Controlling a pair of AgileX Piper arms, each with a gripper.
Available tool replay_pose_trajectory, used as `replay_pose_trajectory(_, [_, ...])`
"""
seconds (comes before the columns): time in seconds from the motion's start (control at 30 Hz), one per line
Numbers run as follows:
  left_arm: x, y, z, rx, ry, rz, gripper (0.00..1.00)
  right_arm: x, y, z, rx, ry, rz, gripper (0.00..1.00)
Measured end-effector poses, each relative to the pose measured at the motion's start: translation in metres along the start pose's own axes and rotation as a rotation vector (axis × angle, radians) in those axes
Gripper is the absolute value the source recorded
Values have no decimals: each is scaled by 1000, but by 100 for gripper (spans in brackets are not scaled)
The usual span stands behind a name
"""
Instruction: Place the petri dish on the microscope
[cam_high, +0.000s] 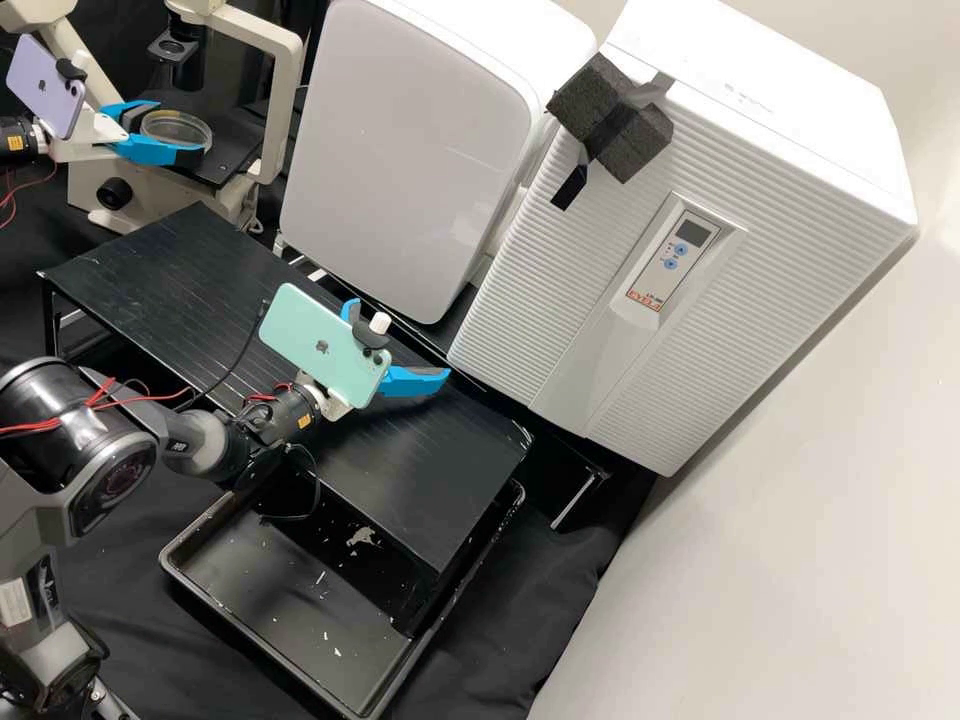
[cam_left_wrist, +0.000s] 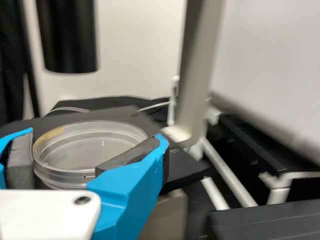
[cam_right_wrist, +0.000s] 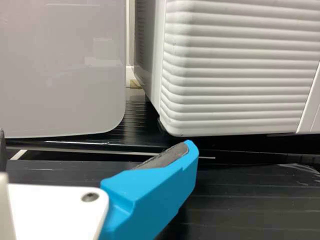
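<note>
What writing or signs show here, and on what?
Two blue buttons: small arrow signs.
Ribbed white cabinet: red and dark lettering, left unquoted; print on its top is too faint to read.
Mint phone, purple phone: a logo each.
White arm label: too small to read.

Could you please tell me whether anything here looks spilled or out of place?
Pale flakes and a larger whitish patch lie in the black tray, looking like stray debris or dried residue. The petri dish in the left gripper shows no obvious damage.
</note>
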Motion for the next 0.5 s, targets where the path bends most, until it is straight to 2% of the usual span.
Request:
replay_pose_trajectory(0.1, [6,2,-5,12,31,19,0,0,0,0,0,0,0,100])
replay_pose_trajectory(0.23, [14,2,-9,8,70,32,0,0,0,0,0,0,0,100])
replay_pose_trajectory(0.5, [35,2,-5,-21,84,35,0,0,0,0,0,0,0,100])
